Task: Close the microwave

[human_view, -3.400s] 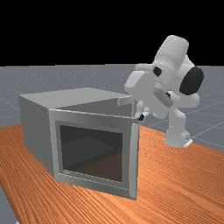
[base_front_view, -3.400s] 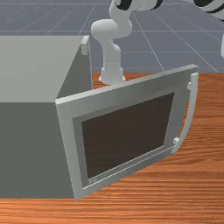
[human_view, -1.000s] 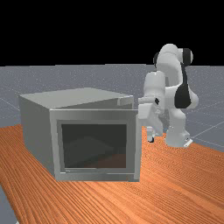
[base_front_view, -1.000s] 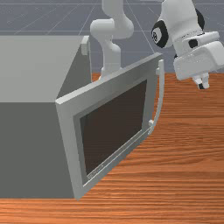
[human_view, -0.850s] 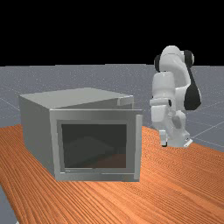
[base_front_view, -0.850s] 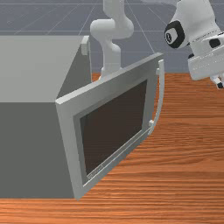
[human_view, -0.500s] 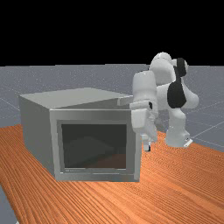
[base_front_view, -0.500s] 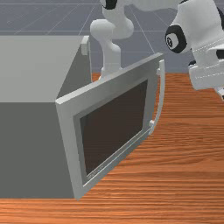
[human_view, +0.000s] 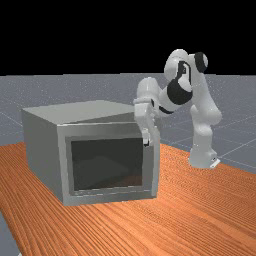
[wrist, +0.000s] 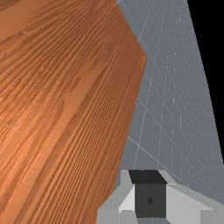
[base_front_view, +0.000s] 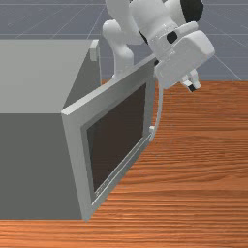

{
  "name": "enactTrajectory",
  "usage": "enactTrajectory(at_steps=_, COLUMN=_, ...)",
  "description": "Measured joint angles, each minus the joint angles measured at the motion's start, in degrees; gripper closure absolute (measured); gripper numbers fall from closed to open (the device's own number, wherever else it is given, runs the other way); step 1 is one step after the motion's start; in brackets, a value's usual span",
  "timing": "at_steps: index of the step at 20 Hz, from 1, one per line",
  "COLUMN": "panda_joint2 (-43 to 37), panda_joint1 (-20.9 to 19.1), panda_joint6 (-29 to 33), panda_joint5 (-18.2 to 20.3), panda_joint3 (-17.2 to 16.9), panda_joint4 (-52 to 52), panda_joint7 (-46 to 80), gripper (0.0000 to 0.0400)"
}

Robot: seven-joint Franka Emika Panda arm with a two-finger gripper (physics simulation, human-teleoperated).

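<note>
On the orange-brown wooden table: one boxy grey microwave, dark-windowed door standing ajar (much swing left, evidently); white two-finger gripper, clenched empty, near the curved handle.

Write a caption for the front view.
The microwave's door stands open, the gripper to the front view's right of its handle.

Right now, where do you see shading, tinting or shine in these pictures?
Front view: the microwave has a pale top and a darker side. Far view: the dark window of the door looks brownish low down, perhaps the table reflected or seen through it. Wrist view: lighter orange streaks run along the wood grain, maybe just its pattern.
</note>
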Motion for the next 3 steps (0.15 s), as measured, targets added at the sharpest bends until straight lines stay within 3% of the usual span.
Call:
enactTrajectory(at_steps=1, panda_joint2=-6.47, panda_joint1=-4.58, panda_joint6=-2.29, panda_joint5=14.32, panda_joint3=0.81, panda_joint4=-4.47, panda_joint7=-11.36, gripper=0.0399)
enactTrajectory(at_steps=2, panda_joint2=-12.90, panda_joint1=-5.27, panda_joint6=-5.29, panda_joint5=20.20, panda_joint3=-4.22, panda_joint4=-8.64, panda_joint7=-16.27, gripper=0.0399)
enactTrajectory(at_steps=3, panda_joint2=-12.81, panda_joint1=-8.22, panda_joint6=-7.09, panda_joint5=17.90, panda_joint3=-5.57, panda_joint4=-9.02, panda_joint7=-16.02, gripper=0.0400)
